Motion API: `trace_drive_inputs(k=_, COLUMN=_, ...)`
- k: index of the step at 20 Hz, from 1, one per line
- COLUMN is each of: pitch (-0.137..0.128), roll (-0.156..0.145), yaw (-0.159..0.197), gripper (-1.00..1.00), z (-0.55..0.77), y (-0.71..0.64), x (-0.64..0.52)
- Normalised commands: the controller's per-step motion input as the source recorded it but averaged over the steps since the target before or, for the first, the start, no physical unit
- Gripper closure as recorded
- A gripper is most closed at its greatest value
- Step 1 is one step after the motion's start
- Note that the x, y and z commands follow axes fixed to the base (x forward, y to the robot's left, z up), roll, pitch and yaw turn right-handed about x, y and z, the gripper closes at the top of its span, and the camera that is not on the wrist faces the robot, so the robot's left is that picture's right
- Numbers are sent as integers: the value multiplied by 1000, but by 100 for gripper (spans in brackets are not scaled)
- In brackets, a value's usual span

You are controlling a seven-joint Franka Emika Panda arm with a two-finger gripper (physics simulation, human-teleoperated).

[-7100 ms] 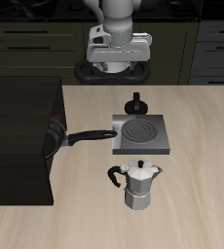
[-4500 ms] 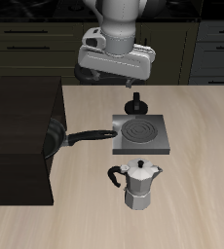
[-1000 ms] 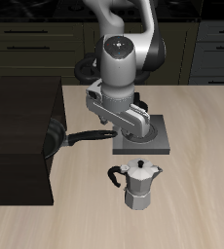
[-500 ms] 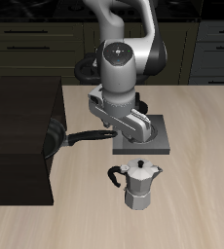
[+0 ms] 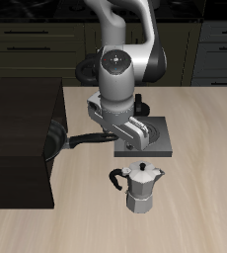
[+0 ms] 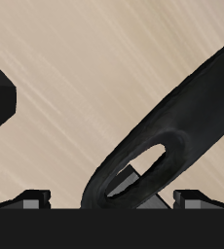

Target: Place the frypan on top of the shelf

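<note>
One frypan (image 5: 54,135) is the whole job here: its glossy black bowl sits tucked in the dark shelf (image 5: 22,138) opening at the table's side edge, and its long straight handle (image 5: 91,138) sticks out over the wood toward the grey stove plate (image 5: 145,138). It looks rigid and probably fairly heavy at the bowl end, so a grasp far out on the handle would likely let it sag or twist; the glossy finish may also be slippery. Taking the handle closer to the bowl seems wiser.

The gripper (image 5: 111,133) hangs just above the handle's outer end. In the wrist view the handle (image 6: 172,126), with its hanging slot, runs between the two finger tips (image 6: 24,202), which stand apart on either side and not touching it, so the claw is wide.

Room is tight: the stove plate lies just beside the handle tip, and the moka pot (image 5: 140,186) stands nearer the front edge. Pulling out means clearing the shelf's roof before lifting, with open table toward the front.
</note>
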Motion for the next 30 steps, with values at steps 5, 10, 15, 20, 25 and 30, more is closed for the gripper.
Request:
trace_drive_inputs(k=5, pitch=1, roll=-34, yaw=-19, gripper=-100, z=35, y=-242, x=60)
trace_drive_inputs(k=10, pitch=27, roll=3, yaw=-17, gripper=-100, z=-156, y=-80, x=58)
trace_drive_inputs(k=15, pitch=21, roll=24, yaw=0, gripper=100, z=-142, y=50, x=-43)
trace_drive_inputs(k=20, pitch=8, roll=-9, yaw=13, gripper=100, z=21, y=4, x=-24)
trace_drive_inputs(k=25, pitch=1, roll=-13, yaw=11, gripper=100, z=69, y=-18, x=12)
trace_drive_inputs(k=30, pitch=-11, roll=-21, yaw=41, gripper=100, z=129, y=29, x=-8)
